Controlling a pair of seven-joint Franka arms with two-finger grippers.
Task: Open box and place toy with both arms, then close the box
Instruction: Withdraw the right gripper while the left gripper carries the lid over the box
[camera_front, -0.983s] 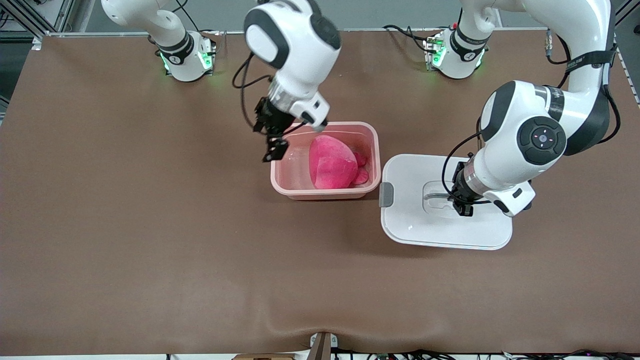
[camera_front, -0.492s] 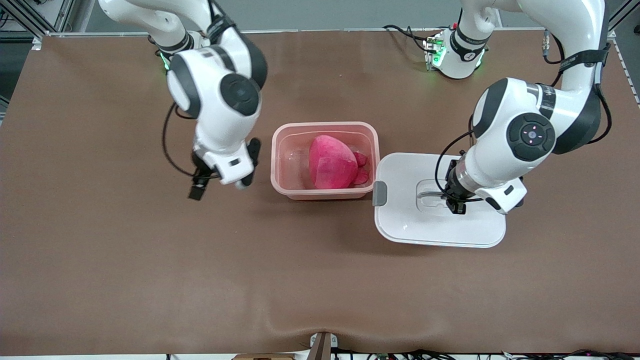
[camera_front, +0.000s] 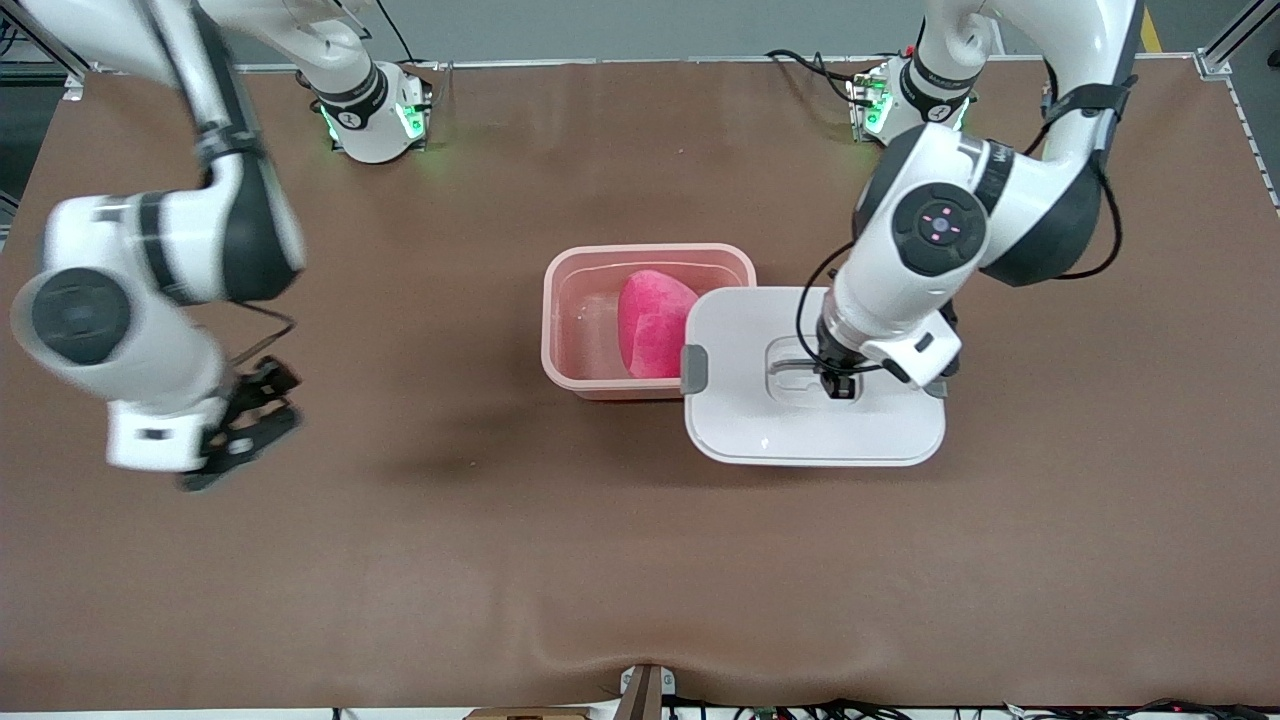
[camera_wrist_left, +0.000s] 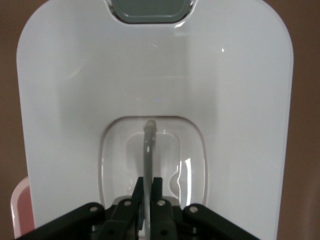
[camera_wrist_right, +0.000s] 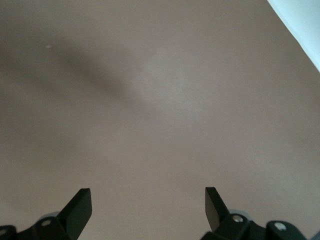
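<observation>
Gripping the lid's (camera_front: 815, 400) handle (camera_wrist_left: 148, 150), left tool (camera_front: 838, 385) overlaps box (camera_front: 590, 375).

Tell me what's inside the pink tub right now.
The toy lies in the box. The lid, held by the left gripper, overlaps the tub's edge and hides part of the toy.

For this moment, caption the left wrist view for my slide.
Left end effector shut on the grey handle of the white lid, pink tub at its edge.
</observation>
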